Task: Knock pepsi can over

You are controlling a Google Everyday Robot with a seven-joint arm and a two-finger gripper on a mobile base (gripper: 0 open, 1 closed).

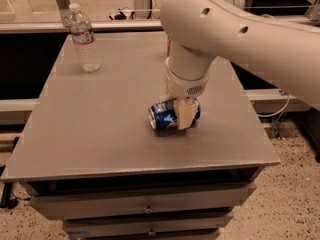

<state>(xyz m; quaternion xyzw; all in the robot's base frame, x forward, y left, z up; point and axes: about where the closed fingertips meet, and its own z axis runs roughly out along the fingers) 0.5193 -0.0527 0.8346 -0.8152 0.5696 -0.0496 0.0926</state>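
The pepsi can (pixel 162 115) is dark blue with a silver top. It lies on its side near the middle of the grey table (pixel 100 134), with its top end facing left and towards the camera. My gripper (pixel 184 114) reaches down from the large white arm (pixel 240 29) and sits right at the can's right half, touching it. The can's right end shows past the gripper's finger.
A clear plastic water bottle (pixel 84 38) stands upright at the table's back left corner. The white arm spans the back right of the table and hides what is behind it. Drawers (pixel 145 206) sit under the table top. The table's front edge is well clear of the can.
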